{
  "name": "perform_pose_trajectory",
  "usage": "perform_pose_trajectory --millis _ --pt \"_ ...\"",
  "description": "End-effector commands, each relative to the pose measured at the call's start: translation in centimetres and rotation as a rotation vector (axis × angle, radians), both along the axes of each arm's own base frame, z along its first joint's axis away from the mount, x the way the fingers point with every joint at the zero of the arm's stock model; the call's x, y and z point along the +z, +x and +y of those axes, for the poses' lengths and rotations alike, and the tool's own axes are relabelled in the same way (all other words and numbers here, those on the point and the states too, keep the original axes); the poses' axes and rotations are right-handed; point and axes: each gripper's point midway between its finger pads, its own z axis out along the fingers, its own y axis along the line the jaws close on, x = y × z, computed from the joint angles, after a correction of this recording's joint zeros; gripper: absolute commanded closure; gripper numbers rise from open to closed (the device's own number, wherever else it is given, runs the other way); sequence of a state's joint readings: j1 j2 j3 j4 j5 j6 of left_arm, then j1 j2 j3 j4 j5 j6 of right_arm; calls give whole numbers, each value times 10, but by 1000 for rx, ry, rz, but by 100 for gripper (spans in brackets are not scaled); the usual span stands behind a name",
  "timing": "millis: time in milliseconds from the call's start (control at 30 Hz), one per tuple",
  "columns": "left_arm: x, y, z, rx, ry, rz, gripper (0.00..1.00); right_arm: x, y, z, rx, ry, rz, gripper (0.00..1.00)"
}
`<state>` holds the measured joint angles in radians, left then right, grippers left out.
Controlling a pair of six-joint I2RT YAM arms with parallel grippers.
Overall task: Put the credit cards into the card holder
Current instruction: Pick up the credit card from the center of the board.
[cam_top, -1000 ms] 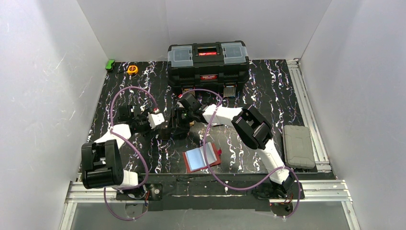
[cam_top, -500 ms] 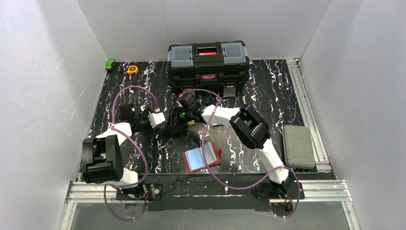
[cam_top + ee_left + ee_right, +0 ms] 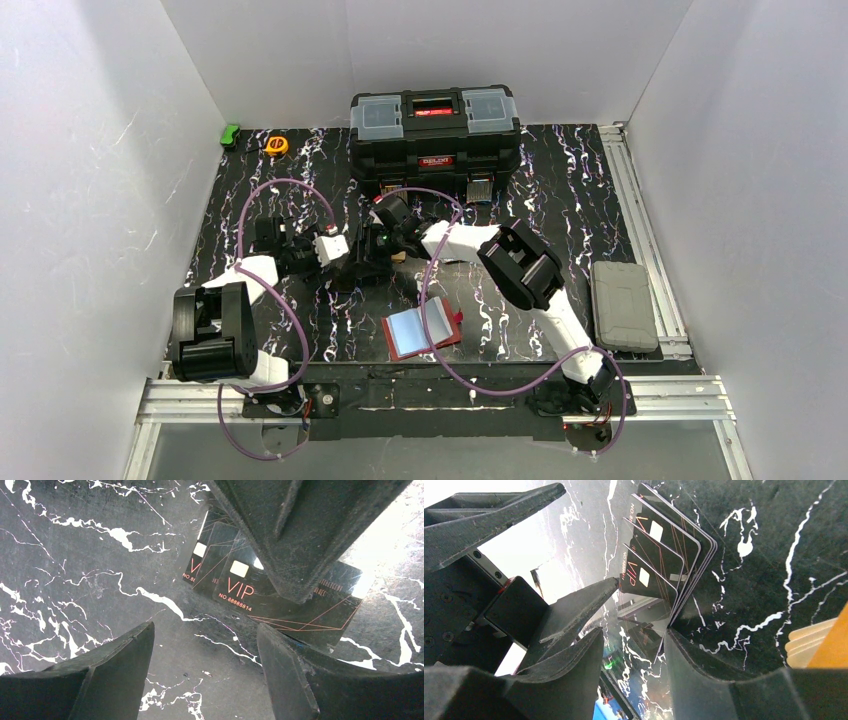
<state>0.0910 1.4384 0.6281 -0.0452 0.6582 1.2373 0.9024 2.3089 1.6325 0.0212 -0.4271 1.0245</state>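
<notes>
White walls [image 3: 90,150] box in my black marbled table [image 3: 560,190], with a black toolbox [image 3: 435,125] at the back. The credit cards [image 3: 280,600], dark with VIP print, lie fanned on it mid-table, and the red card holder [image 3: 422,330] lies open nearer the bases. My left gripper [image 3: 205,630] is spread wide beside the fan. The right gripper [image 3: 634,632] has its fingers parted at the cards' edge.

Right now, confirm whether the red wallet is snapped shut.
No, the wallet lies spread open in the top view, its pale inner pockets facing up.
</notes>
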Motion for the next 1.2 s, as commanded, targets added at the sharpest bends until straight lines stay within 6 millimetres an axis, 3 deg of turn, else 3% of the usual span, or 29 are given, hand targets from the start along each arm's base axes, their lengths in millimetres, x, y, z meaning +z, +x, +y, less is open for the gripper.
perform_pose_trajectory --millis 0,367,633,833,967,1167 --pt "-1 -6 -9 -16 -27 20 26 -9 -3 -2 -8 30 36 45" --pt "1 -7 -18 -25 -26 29 26 4 -6 -16 -22 99 65 47" --pt "1 -17 -13 7 -10 64 27 1 -9 -43 -54 -12 -3 43" --pt "9 -21 -13 39 -28 82 27 -1 -16 -37 -22 -25 9 43" --pt "13 -34 -20 2 -52 95 26 -6 -21 -34 -8 -26 35 43" --pt "-3 -54 -24 -44 -36 129 24 -11 -29 -35 -7 -26 64 43"
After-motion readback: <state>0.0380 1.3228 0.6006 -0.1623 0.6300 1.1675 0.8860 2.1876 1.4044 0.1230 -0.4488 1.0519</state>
